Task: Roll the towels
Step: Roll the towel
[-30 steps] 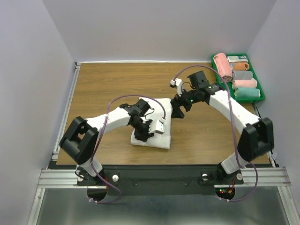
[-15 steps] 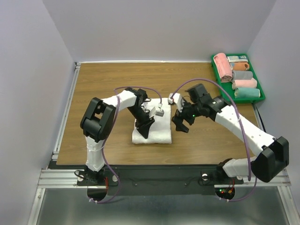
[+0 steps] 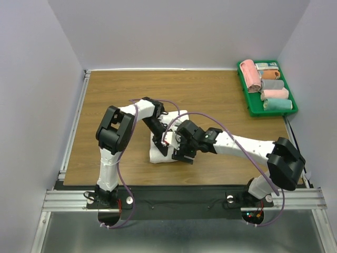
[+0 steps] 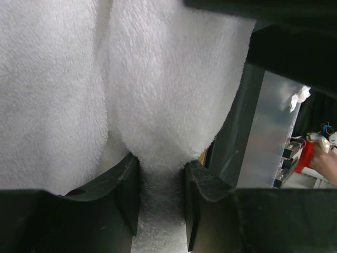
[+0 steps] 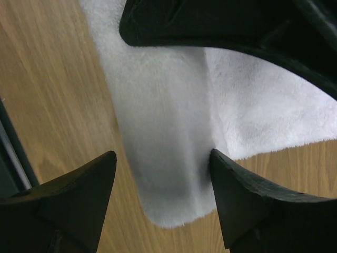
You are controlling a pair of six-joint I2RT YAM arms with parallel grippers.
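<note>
A white fluffy terry towel [image 3: 158, 156] lies folded near the front middle of the wooden worktop [image 3: 116, 100], one edge humped into a soft ridge; rolled pastel towels [image 3: 274, 94] sit far right

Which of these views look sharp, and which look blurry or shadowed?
Top external: even light, sharp, the white towel nearly blown out. Left wrist: terry fibres crisp, left claw in shadow. Right wrist: towel soft, right claw a dark silhouette.
</note>
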